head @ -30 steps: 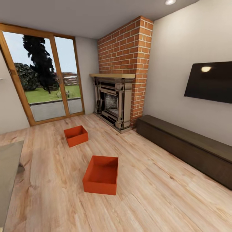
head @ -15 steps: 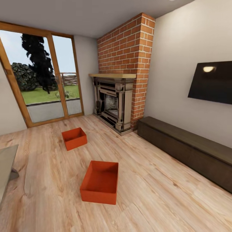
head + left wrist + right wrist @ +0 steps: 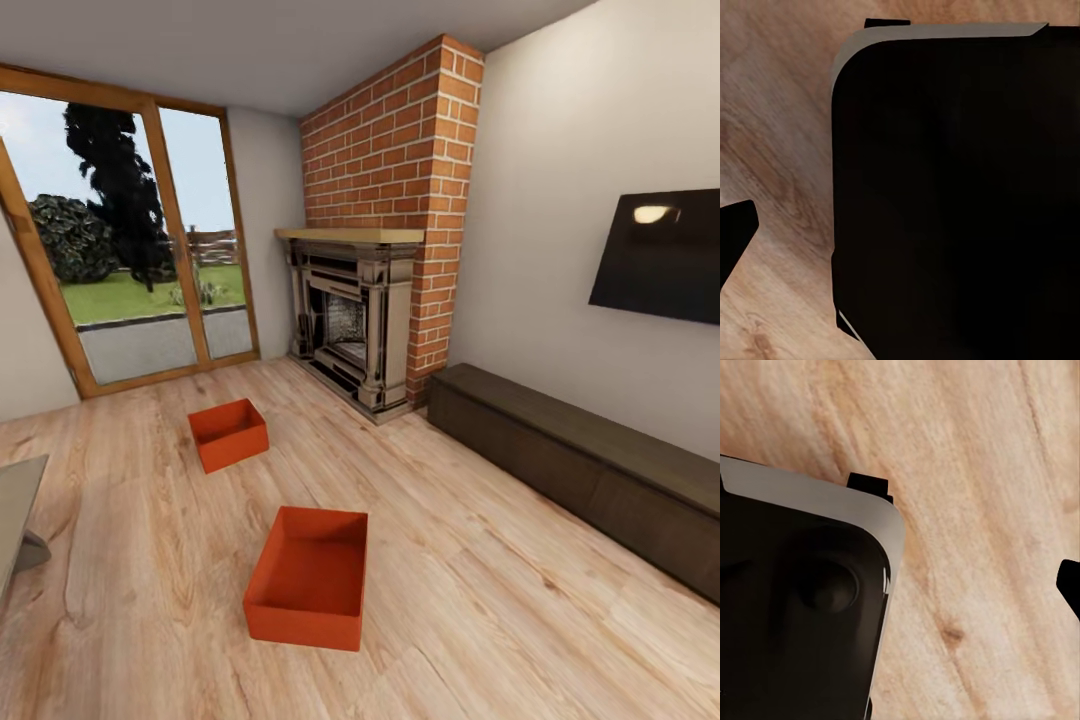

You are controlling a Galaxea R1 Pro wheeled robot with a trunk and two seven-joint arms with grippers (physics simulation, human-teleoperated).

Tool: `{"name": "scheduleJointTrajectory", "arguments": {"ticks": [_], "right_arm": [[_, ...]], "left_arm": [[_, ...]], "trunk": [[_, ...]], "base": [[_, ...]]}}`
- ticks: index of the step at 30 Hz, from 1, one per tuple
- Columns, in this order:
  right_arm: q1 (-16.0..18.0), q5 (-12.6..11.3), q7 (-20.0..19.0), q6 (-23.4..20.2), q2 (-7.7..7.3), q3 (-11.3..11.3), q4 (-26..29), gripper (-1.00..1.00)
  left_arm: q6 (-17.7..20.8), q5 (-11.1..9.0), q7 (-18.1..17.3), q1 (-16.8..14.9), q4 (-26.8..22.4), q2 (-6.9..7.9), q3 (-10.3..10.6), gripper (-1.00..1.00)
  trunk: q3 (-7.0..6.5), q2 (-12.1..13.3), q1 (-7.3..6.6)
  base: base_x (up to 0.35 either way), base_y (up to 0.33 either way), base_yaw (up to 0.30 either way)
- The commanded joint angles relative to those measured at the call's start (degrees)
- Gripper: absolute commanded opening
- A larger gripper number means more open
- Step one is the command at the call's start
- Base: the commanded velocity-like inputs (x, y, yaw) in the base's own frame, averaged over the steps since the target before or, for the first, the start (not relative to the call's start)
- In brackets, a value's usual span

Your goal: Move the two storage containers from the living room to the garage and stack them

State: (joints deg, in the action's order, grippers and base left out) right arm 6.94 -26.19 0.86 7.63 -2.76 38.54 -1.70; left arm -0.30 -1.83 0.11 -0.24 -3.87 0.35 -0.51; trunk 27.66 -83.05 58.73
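Two orange-red bins are sitting on the light wood plank floor [image 3: 480, 560] of the living room. The near bin [image 3: 306, 578] is lying out on the open planks, its open top facing up and its empty inside showing. The far bin [image 3: 229, 434] is resting well apart from it, further toward the glass door [image 3: 130, 260], also open side up and turned at a slight angle to the first. Neither bin is touching anything but the floor.

The wood-framed door is taking up the far wall, with grass, a dark tree and a fence showing through the glass. In the corner beside it a red brick fireplace [image 3: 385, 240] is rising to the ceiling, with a wooden mantel above a grey metal surround. Along the cream wall a long, low dark cabinet [image 3: 580, 460] is running from just beside the fireplace toward the near edge of the picture, and a black screen [image 3: 660, 255] is hanging on the wall above it. At the left edge of the head view a grey slab corner [image 3: 15, 510] is jutting in just above the floor.

In the left wrist view a large dark rounded body [image 3: 952, 195] is blocking most of the floor beneath it, and a dark tip is poking in at the edge. The right wrist view is showing a similar dark rounded body [image 3: 799, 600] over the planks. Whether the fingers of either arm are spread or pressed together cannot be told.
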Motion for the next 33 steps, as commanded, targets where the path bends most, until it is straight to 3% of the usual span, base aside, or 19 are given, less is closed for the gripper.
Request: {"name": "scheduleJointTrajectory", "arguments": {"ticks": [1,15,33], "right_arm": [[0.1,-0.4,0.0,0.3,0.04,0.5,-0.1,1.00],[0.0,-0.4,0.0,0.3,0.06,0.5,-0.1,1.00],[0.1,-0.4,0.0,0.3,0.10,0.5,-0.1,1.00]], "left_arm": [[0.0,-0.2,0.0,0.0,0.0,0.00,0.0,1.00],[0.0,-0.2,0.0,0.0,0.0,0.00,0.0,1.00],[0.0,-0.2,0.0,0.0,0.0,0.09,0.0,1.00]], "trunk": [[0.06,0.0,0.00],[0.06,0.0,0.00],[0.06,0.0,0.00]], "base": [[0.027,0.000,0.000],[0.018,0.003,0.000],[0.256,0.096,-0.008]]}}
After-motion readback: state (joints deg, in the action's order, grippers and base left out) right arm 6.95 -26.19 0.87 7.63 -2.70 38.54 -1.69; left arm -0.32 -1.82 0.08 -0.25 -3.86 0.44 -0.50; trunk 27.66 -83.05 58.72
